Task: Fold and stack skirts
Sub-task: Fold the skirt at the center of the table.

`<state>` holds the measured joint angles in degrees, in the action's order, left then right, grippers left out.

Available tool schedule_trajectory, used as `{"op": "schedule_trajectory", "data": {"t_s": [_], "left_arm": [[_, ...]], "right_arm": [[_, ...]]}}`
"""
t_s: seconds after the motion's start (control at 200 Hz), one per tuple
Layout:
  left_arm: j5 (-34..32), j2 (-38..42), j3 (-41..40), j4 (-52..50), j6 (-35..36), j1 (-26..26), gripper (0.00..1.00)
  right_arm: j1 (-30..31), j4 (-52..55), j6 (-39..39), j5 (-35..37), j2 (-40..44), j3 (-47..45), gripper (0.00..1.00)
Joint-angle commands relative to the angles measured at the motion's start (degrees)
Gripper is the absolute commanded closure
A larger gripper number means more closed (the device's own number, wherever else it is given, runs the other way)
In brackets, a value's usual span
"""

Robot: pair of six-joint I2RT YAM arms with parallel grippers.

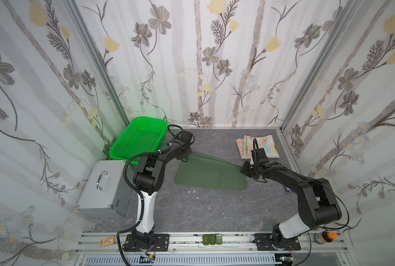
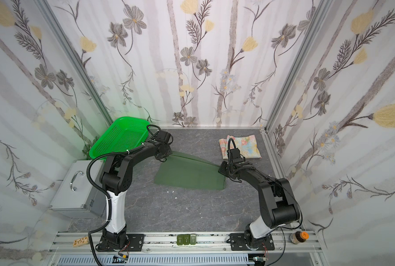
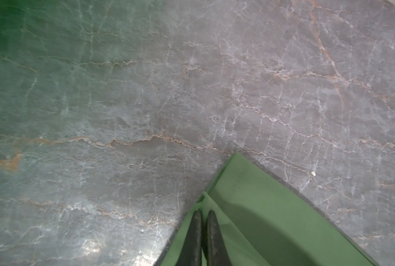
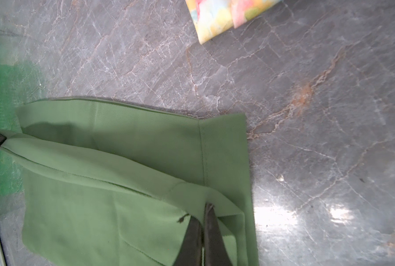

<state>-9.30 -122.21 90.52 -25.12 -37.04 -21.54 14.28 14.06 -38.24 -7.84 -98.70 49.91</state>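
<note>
The dark green skirt lies in the middle of the worktop, its near part flat and its far edge raised into a taut ridge strung between my 2 grippers. My left gripper is clamped together on the skirt's far left corner. My right gripper is pinched on the far right corner.

Only the wrist views show those grips; in both top views my wrists hide the fingertips. The right wrist view also catches a doubled layer of cloth under the raised edge, with my left gripper's tip at its other end, which the left wrist view misses.

Both arms reach forward with elbows bent. The left is beside the tilted bright green basket. The right is just in front of the floral skirt, which lies folded at the far right, apart from the green one. A metal case sits by the left wall. On the front rail are 3 green blocks, a wooden block and an orange-capped jar.
</note>
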Motion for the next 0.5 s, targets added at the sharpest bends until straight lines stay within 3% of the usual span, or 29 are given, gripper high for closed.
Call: {"op": "schedule_trajectory", "data": {"t_s": [0.0,0.295,0.495], "left_arm": [[-4.6,-0.4,0.8,0.5,0.8,0.7,1.0],[-5.5,2.4,2.7,0.6,2.0,0.3,1.0],[-4.6,-0.9,8.3,0.5,3.4,0.1,1.0]], "right_arm": [[-0.5,1.2,-1.4,5.0,-0.2,-0.3,1.0],[-0.7,0.9,-2.4,6.3,2.2,-1.3,1.0],[-1.2,0.4,-2.7,5.9,0.9,-0.7,1.0]]}}
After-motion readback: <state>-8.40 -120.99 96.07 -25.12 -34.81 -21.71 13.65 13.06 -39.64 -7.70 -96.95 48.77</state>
